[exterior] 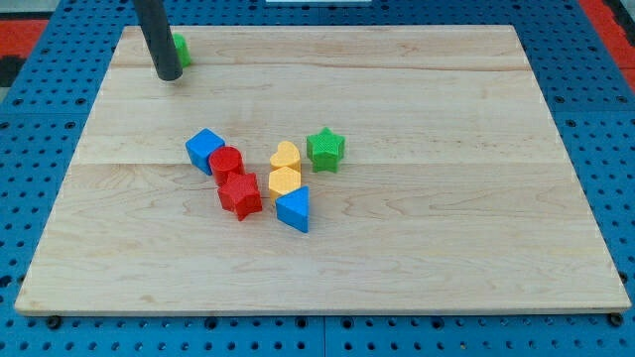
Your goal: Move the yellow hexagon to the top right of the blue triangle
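Note:
The yellow hexagon (285, 181) lies near the board's middle, touching the top of the blue triangle (294, 210) just below it. A yellow heart (285, 157) sits directly above the hexagon. My tip (169, 74) is at the view's top left, far from these blocks, next to a green block (181, 49) that the rod partly hides.
A green star (325, 149) sits right of the yellow heart. A blue cube (204, 150), a red cylinder (226, 163) and a red star (239, 195) cluster left of the yellow blocks. The wooden board (446, 248) rests on a blue pegboard.

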